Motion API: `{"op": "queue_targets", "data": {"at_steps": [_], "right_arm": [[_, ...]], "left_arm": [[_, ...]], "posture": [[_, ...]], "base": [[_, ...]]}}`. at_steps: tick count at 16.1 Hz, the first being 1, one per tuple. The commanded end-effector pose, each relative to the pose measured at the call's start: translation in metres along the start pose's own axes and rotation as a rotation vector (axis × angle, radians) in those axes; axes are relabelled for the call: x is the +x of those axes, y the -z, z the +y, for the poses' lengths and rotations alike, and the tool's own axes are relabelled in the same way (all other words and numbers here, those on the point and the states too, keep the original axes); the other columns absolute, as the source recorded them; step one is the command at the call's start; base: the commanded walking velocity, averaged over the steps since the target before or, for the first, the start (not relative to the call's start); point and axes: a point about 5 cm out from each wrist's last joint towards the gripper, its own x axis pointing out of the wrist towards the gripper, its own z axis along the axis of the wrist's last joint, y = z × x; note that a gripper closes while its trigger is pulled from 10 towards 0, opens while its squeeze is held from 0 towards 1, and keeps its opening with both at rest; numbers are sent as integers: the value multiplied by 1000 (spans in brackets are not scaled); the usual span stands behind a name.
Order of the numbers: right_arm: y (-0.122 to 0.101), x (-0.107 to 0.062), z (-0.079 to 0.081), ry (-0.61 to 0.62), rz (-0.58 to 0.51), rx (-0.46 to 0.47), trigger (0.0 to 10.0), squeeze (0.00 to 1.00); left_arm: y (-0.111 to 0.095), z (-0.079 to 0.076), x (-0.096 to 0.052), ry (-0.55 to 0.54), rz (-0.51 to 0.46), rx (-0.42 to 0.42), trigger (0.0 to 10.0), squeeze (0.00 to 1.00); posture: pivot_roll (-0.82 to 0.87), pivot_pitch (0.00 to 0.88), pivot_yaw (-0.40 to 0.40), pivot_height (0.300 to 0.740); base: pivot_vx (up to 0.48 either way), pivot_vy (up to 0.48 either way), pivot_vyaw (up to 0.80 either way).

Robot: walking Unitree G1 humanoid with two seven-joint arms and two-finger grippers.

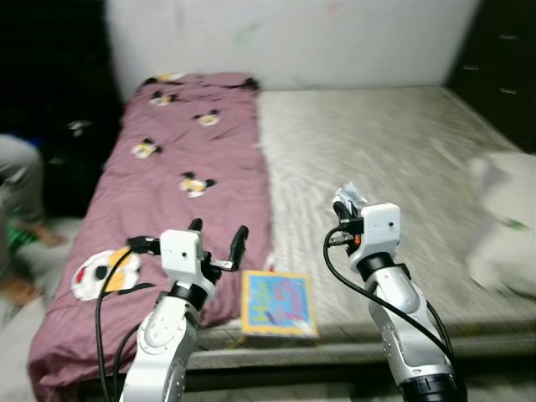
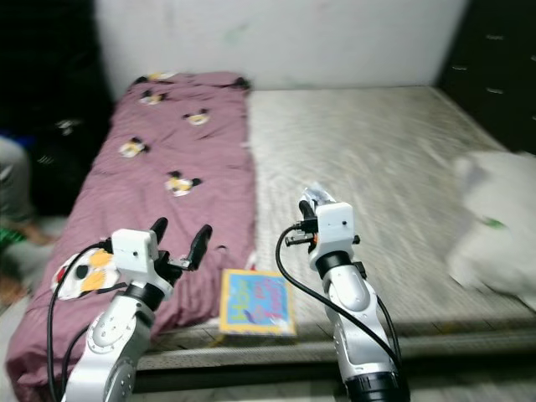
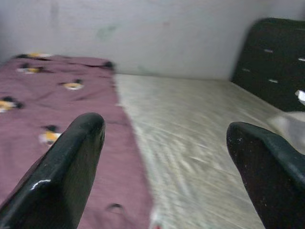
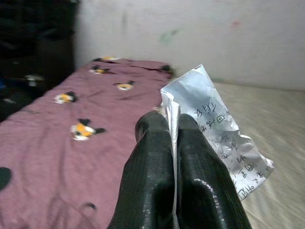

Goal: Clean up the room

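Two silver arms reached out over the near edge of a bed. At the far left edge of the head views a person's leg [image 1: 18, 180] in grey cloth showed beside the bed, blurred. A maroon blanket [image 1: 180, 159], soft and creased and printed with small cartoon mouse heads, ran along the bed's left edge from the wall down to the near left corner, where it hung over the side. The left gripper [image 1: 218, 234] hovered above that near corner of the blanket, its two long glossy black fingers [image 3: 66, 167] spread wide apart with nothing between them. Just beside it, a flat square picture book [image 1: 278, 303] with a bright blue and yellow cover lay at the bed's near edge, overlapping the blanket's hem. The bare mattress [image 1: 377, 142] to the right was pale grey with a woven, ribbed texture. The right gripper [image 4: 175, 143] was raised above the mattress near the near edge, its fingers pressed tightly together on a crumpled piece of white paper [image 4: 214, 138] with handwriting on it. A soft white bundle [image 1: 507, 222], blurred, sat at the bed's right edge. Dark furniture [image 1: 498, 59] stood past the far right corner.
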Motion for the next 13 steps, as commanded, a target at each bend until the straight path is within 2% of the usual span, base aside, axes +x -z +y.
{"op": "queue_targets", "data": {"at_steps": [1, 4, 6, 13], "right_arm": [[-3, 3, 10, -35, -13, 7, 10000, 0], [-1, 2, 10, -36, -8, 5, 10000, 0], [1, 2, 10, -37, -3, 5, 10000, 0], [3, 3, 12, -43, 6, 9, 10000, 0]], "left_arm": [[-2, 9, -2, -34, 1, 24, 10000, 0], [-1, 13, -1, -96, 17, 39, 10000, 0], [0, 14, 0, -91, 20, 30, 10000, 0], [-1, 12, 2, -74, 23, 26, 10000, 0]], "posture": [[-10, 0, 18, 740], [-9, 0, 18, 740], [-6, 0, 21, 740], [-9, 0, 25, 740]], "base": [[315, 0, 0], [0, 0, 0], [0, 0, 0], [0, 445, 0]]}}
